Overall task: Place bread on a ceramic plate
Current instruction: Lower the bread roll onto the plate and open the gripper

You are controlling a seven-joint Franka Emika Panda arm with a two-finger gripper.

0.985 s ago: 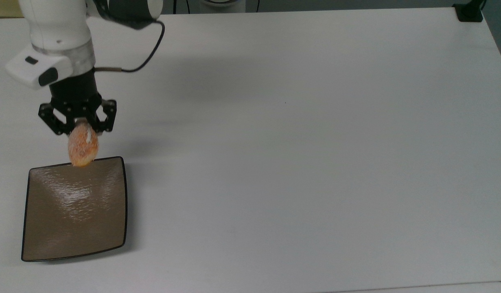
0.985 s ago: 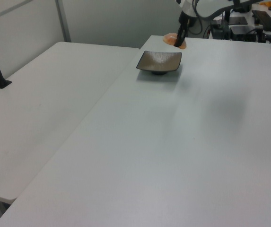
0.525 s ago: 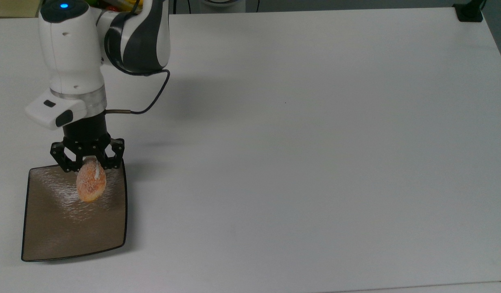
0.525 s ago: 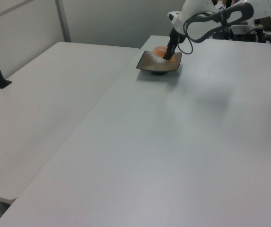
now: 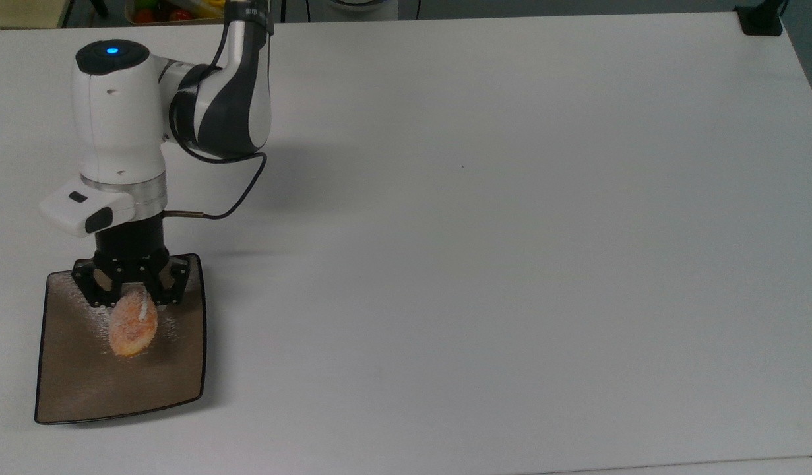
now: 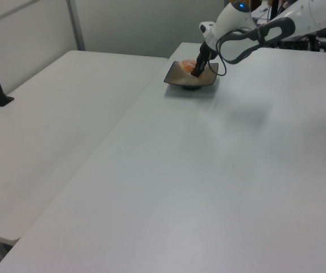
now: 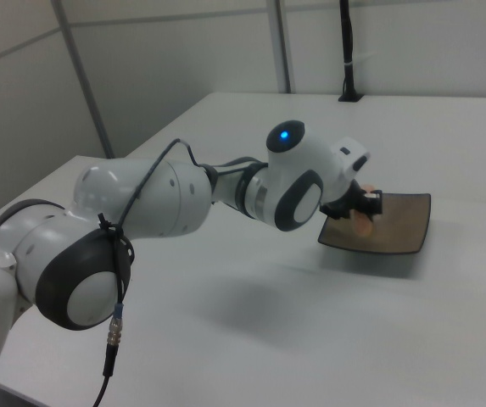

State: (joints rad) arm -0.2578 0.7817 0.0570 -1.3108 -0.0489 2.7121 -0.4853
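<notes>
Easing the gripper open with the bread (image 5: 133,328) still between the fingers (image 5: 131,305) over the ceramic plate (image 5: 76,389), on 1 plain white table (image 5: 485,231), no writing readable.

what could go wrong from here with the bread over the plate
1. The bread is held on end in the gripper, so on release it may tip and roll toward the ceramic plate's rim.
2. Whether the bread touches the plate cannot be told; released from a height, it might bounce.
3. The gripper hangs low over the plate and could knock it when withdrawing.
</notes>
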